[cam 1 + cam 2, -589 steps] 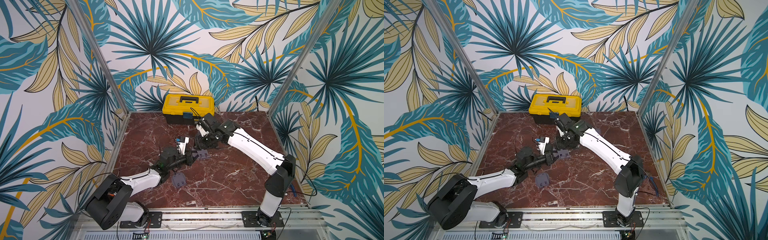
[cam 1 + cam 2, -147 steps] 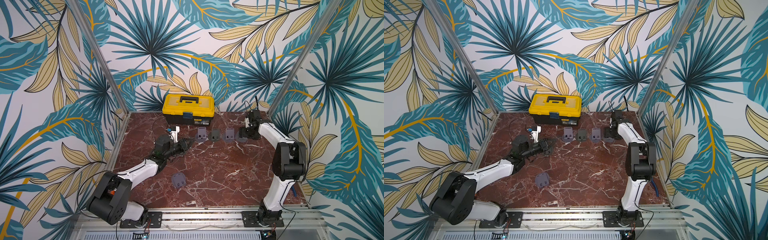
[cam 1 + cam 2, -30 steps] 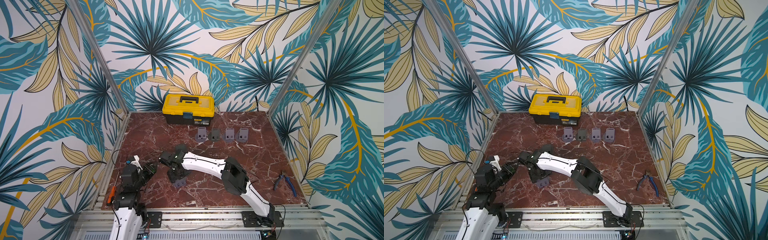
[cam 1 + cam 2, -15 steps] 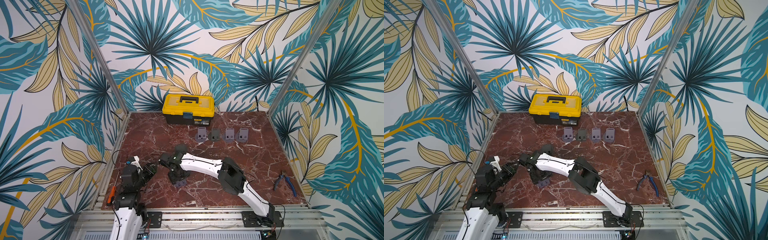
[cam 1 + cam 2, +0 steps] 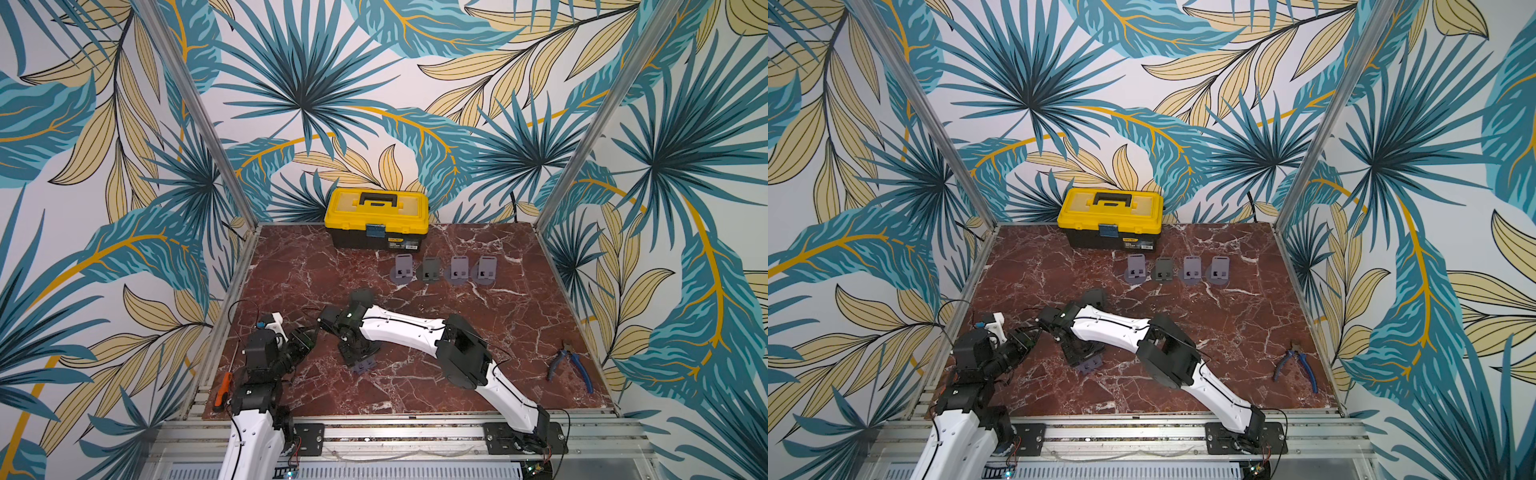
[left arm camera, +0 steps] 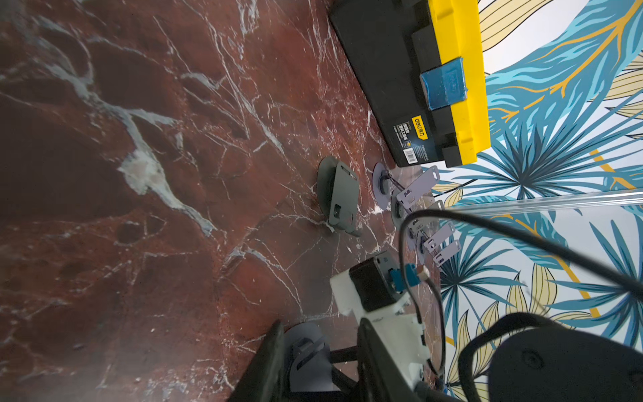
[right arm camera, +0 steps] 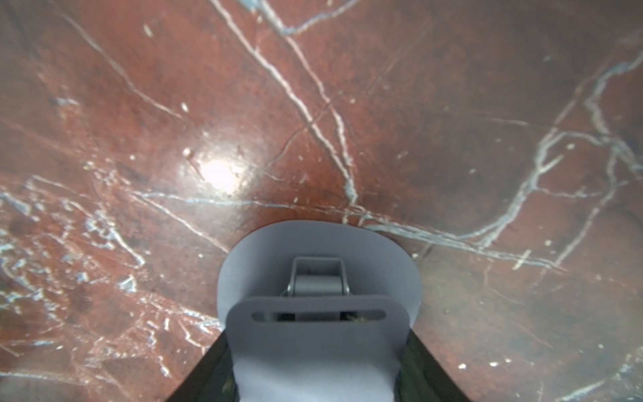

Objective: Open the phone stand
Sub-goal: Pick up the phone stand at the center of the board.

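The red, white-veined marble worktop [image 5: 519, 332] fills the floor of the leaf-papered cell. Two white-and-black arms reach in from its near edge. The right arm [image 5: 399, 328] stretches far across toward the robot's own left, while the left arm [image 5: 257, 365] is folded up short over its base. A yellow-lidded black toolbox [image 5: 376, 216] stands closed well beyond both end effectors, against the back wall. The right end effector [image 5: 356, 354] points down at the marble and is clamped on the grey phone stand [image 7: 316, 334]. In the right wrist view its two black fingers [image 7: 417, 362] flank the stand's slotted plate, with the hinge bracket and round base showing just past the fingertips. In both top views only a small edge of the stand shows, directly under that end effector [image 5: 1088, 365]. The left end effector [image 5: 308, 336] is just to the left of the right one, aimed at it but not touching. Its jaws are a narrow way apart and hold nothing, and the left wrist view shows the gripped stand through the gap. Beyond the right end effector, between it and the toolbox, a row of four more stands [image 5: 458, 268] has its plates propped up; three are lilac-grey and one is darker. Blue-handled pliers [image 5: 567, 365] lie well off to the right of the right end effector, near the worktop's side edge. An orange-handled screwdriver [image 5: 224, 384] lies behind and to the left of the left end effector, at the worktop's left border.
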